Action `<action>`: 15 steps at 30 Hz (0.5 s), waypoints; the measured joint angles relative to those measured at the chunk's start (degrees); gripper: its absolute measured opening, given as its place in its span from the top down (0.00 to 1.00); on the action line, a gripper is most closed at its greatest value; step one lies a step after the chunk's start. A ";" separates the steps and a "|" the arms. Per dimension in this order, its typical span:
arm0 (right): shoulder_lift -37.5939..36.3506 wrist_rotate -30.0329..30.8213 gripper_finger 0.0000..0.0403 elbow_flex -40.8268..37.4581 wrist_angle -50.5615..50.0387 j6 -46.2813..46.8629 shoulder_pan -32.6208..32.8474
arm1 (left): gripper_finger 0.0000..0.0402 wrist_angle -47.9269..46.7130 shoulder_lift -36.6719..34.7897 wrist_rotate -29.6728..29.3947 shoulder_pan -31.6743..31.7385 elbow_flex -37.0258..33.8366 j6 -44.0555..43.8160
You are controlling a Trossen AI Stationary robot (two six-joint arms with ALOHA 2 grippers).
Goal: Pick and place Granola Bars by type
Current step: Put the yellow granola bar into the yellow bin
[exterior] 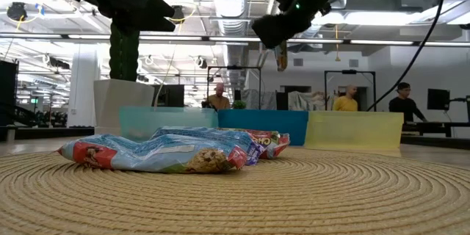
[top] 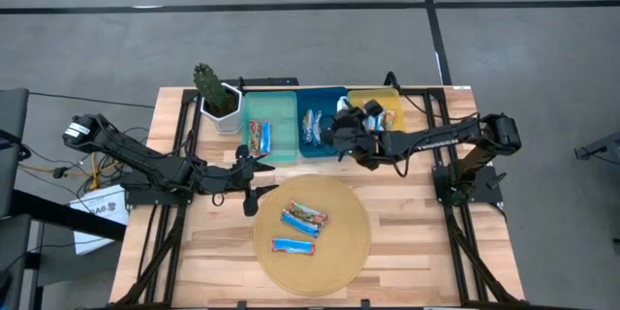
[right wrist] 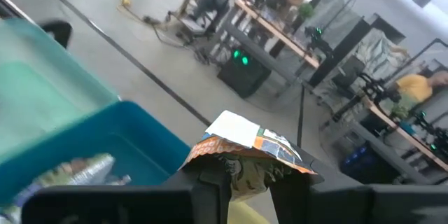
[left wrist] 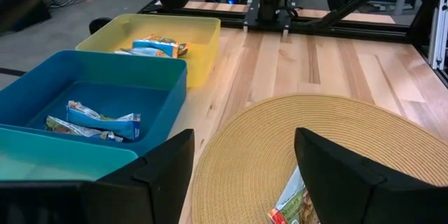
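**Inspector:** While the right gripper [right wrist: 245, 182] hangs above the row of trays, it is clenched on 1 granola bar [right wrist: 246, 150], an orange-and-tan wrapper pinched near one end, the other end standing free above the fingers. Seen from above, it sits over the seam between the blue tray [top: 323, 99] and the yellow tray [top: 387, 97].

**Assessor:** And the remaining bars?

**Inspector:** 3 blue-white bars [top: 304, 218] lie on the round woven mat [top: 349, 252]; 2 overlap, 1 lies apart nearer the table's front edge. 2 bars lie in the teal tray [top: 281, 102], several in the blue, at least 1 in the yellow. The left gripper [left wrist: 241, 182] hovers at the mat's edge, fingers spread, holding nothing.

**Assessor:** Handling assessment?

**Inspector:** Judged light, each one. The foil is soft and crinkled and probably slick; the bar inside is likely brittle, so a hard squeeze risks crumbling it. A grip across the narrow width, at mid-length, would seat best. An end pinch, as on the held bar, may let it swing or slide.

**Assessor:** Concern on the mat?

**Inspector:** The overlapping pair. Closing on 1 could drag the other.
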 joint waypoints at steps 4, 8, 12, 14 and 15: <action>-0.65 -1.62 0.83 0.00 -11.08 8.62 -2.03 | 0.41 -0.01 0.00 -0.02 0.00 0.00 0.00; -2.13 -8.33 0.83 -0.08 -25.69 20.38 -5.72 | 0.41 0.06 0.00 -0.09 0.00 0.00 0.00; -3.16 -11.11 0.83 -0.10 -37.65 28.90 -9.70 | 0.41 0.24 0.00 -0.88 0.00 0.00 0.00; -3.69 -11.51 0.83 0.05 -40.95 31.49 -11.29 | 0.41 0.17 0.00 -1.24 0.00 0.00 0.00; -4.11 -12.44 0.83 0.01 -43.08 32.38 -12.23 | 0.41 0.22 0.00 -1.49 0.00 0.00 0.00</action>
